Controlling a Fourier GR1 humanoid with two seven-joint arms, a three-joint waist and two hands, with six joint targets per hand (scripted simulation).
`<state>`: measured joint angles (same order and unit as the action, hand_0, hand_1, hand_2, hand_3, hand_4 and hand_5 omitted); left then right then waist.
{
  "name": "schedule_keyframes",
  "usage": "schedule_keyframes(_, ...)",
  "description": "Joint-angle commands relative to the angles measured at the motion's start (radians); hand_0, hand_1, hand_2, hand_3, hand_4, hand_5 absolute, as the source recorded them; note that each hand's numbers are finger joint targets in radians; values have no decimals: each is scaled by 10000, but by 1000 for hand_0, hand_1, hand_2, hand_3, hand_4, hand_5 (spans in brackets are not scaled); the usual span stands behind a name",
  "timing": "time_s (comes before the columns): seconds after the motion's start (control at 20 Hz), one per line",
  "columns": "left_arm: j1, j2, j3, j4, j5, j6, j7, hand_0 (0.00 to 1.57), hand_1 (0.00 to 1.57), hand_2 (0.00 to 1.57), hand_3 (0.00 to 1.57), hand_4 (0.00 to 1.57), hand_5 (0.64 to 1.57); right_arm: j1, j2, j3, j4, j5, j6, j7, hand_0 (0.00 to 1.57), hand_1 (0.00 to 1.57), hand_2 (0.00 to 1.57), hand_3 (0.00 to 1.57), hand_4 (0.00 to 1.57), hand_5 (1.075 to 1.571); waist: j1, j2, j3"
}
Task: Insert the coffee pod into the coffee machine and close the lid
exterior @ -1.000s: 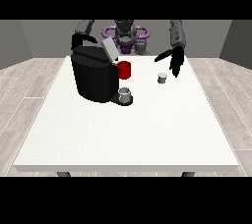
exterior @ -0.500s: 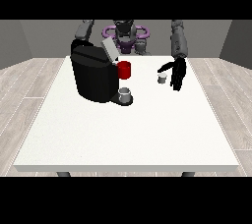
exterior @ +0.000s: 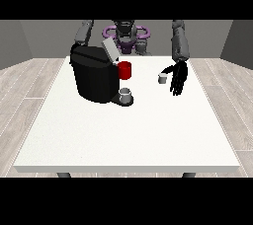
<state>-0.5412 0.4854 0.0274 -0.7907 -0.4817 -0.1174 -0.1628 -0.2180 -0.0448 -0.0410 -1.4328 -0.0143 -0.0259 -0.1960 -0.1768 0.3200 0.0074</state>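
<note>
1. Coffee pod [exterior: 161, 78]: small pale cup, standing upright on the white table [exterior: 123, 135], well apart from the machine, not yet picked up.
2. Hand at the view's right [exterior: 178, 77]: hanging just beside the pod, fingers pointing downward and looking relaxed, gripping nothing; the thumb is reaching toward the pod.
3. Coffee machine [exterior: 95, 77]: black, sitting at the table's left half, its lid [exterior: 109, 50] tilting up and open; a red part [exterior: 125, 70] is showing at its front, a grey cup [exterior: 125, 94] sitting below.
4. Hand at the view's left: hidden behind the machine; finger state cannot be told.
5. Risk: fingers closing off-centre are likely tipping or nudging the light pod away.
</note>
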Motion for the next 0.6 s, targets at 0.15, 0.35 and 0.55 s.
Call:
schedule_keyframes(0.15, -711, -393, 160, 1249, -177, -104, 148, 0, 0, 321, 0, 0, 1571, -183, 281, 161, 117, 238, -463, 443, 0, 0, 0, 0, 375, 1571, -134, 4, -81)
schedule_keyframes(0.35, -487, -107, 38, 1406, -412, -384, -516, 0, 0, 590, 375, 0, 1571, -82, 267, 49, 369, 180, -433, 83, 0, 0, 0, 0, 401, 1571, 50, -80, -79)
schedule_keyframes(0.55, -405, -442, -243, 1239, -861, 286, -883, 1124, 1124, 1180, 1011, 0, 1571, -349, 44, -448, 754, -173, -328, 4, 0, 0, 0, 0, 403, 1571, 121, -6, -75)
